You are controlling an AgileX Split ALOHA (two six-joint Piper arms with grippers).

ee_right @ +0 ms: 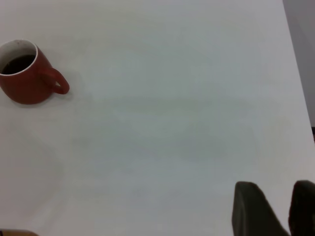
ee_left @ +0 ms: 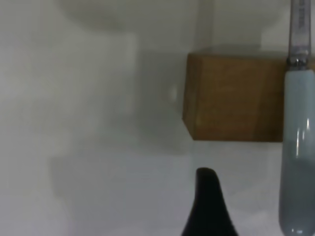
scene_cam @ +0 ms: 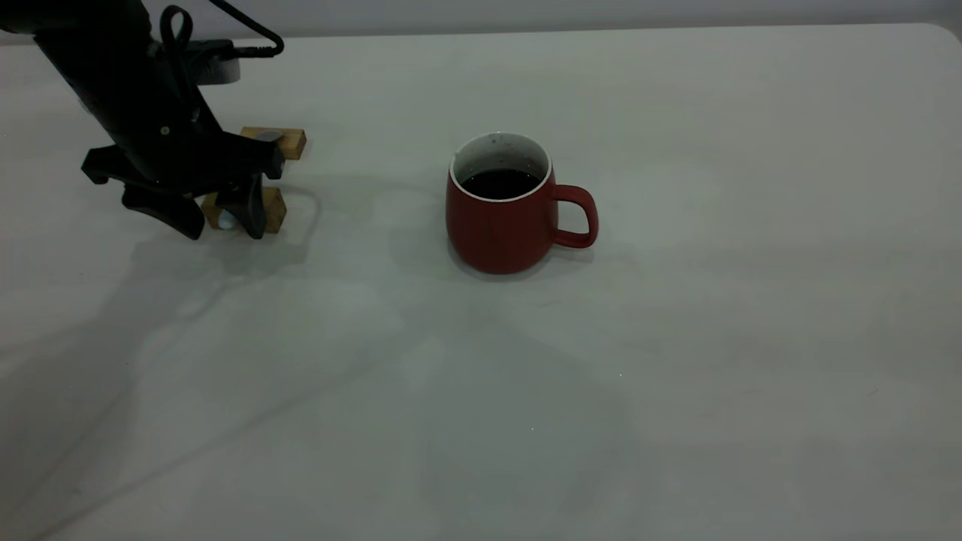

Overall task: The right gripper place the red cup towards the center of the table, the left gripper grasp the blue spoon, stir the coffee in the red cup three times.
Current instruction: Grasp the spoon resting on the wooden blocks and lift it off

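My spread left claw [scene_cam: 225, 218] over the pale-blue rounded spoon [ee_left: 297, 162] on blocky wooden rests [ee_left: 231, 98], glossy dark-red cup [scene_cam: 502, 218] at three o'clock.

A robot test bench, lab-like — a bare off-white table [scene_cam: 676, 376] against a plain grey wall [scene_cam: 526, 13], a black cabled arm [scene_cam: 113, 83], two wood blocks [scene_cam: 274, 210] as props.

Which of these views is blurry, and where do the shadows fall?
Left wrist view: soft focus on the wooden block and blue spoon. Exterior view: sharper, with faint overlapping shadows on the table under the left gripper and around the red cup. Right wrist view: evenly lit.
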